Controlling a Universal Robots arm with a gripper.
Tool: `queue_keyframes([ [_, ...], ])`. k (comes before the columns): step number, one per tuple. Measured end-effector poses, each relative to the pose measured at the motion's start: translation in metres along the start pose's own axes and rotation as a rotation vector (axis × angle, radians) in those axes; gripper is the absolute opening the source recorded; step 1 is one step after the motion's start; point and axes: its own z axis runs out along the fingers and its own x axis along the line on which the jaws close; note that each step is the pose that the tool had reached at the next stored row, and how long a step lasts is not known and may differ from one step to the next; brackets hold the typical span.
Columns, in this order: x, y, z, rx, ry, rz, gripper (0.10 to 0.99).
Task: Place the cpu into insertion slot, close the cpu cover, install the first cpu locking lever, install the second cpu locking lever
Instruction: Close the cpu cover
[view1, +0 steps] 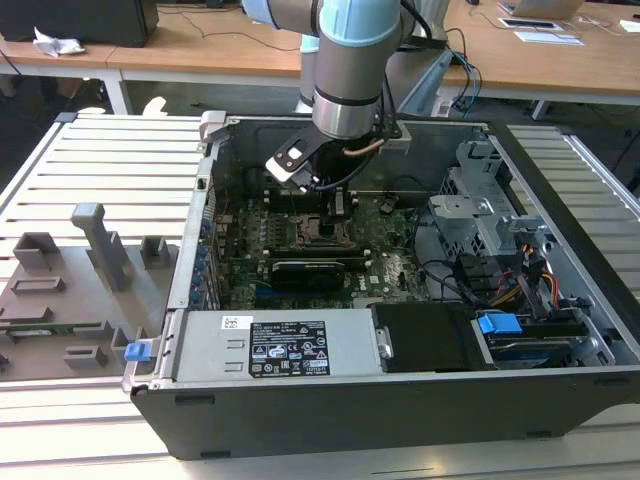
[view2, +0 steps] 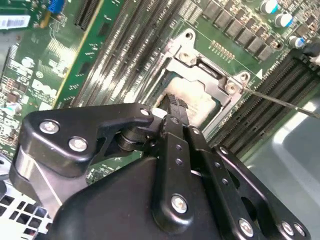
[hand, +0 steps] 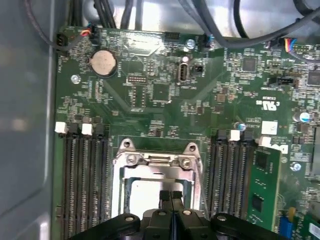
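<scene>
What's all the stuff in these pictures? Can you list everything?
Open black metal computer case: one, black, on slatted grey table.
Green circuit board: one, green, inside the case.
Square silver-grey metal cpu: one, silver, mid-board.
Thin silvery metal cpu cover: one, silver, framing the cpu.
Long black memory slots: several, black, either side of cpu.
Round silver coin battery: one, silver, on the board.
Long black expansion card: one, black, on the board.
Grey plastic holders: several, grey, exterior view's left.
Robot arm: one, grey and blue, above case.
Black gripper: one, black, shut, over cpu.
</scene>
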Motion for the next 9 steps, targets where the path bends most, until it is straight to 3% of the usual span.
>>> queue_keyframes([
  [4,-0.0003,-0.0004,-0.0130,0.000,-0.0002,0.000,0.106],
  [9,-0.0005,-0.0007,-0.0225,0.000,-0.0001,0.000,0.106],
])
